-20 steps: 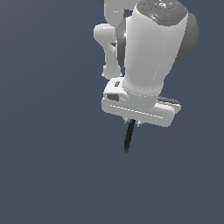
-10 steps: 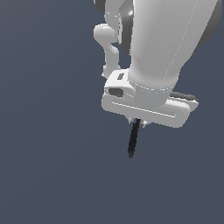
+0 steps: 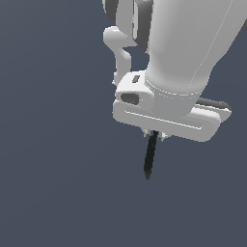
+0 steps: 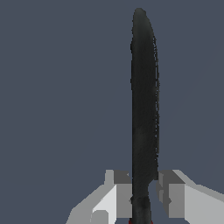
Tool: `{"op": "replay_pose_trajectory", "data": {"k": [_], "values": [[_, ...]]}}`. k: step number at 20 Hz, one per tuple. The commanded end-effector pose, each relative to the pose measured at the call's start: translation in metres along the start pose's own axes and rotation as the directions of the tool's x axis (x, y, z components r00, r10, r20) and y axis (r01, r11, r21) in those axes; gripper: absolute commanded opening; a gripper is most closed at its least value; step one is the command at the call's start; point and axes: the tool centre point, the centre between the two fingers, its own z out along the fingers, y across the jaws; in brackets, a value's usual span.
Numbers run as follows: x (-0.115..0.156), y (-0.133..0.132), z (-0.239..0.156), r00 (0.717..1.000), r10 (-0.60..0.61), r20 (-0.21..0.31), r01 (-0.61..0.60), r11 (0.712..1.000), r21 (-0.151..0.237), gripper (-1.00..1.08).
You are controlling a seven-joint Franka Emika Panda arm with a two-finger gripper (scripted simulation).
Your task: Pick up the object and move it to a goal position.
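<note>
Exterior view: seeing the white arm (image 3: 183, 53) filling the 1 o'clock part of the picture, with the gripper (image 3: 155, 136) hanging under its wide white body. Holding the black stick (image 3: 150, 159), which is pointing down toward 6 o'clock, a little tilted, against plain dark blue-grey background (image 3: 53, 169). Not showing the fingers clearly here, since the body is covering them; only the lower part of the stick is coming out below.

Wrist view: showing what the other view is hiding. Seeing two grey-white fingers (image 4: 118, 192), one on each side of the stick (image 4: 144, 109), both touching it, closed tight on its near end with only the stick's width between them. Running from the fingers straight toward 12 o'clock. Noticing a very small red trace at the held end, nearly hidden.
</note>
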Motion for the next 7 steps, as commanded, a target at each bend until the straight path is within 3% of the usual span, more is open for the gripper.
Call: {"op": "replay_pose_trajectory", "data": {"k": [1,7], "values": [[0.0015,-0.0009,-0.0026,1.000,0.000,0.000,0.000,1.000,0.000,-1.00],[0.0028,-0.0016,-0.0044,1.000,0.000,0.000,0.000,1.000,0.000,-1.00]]}}
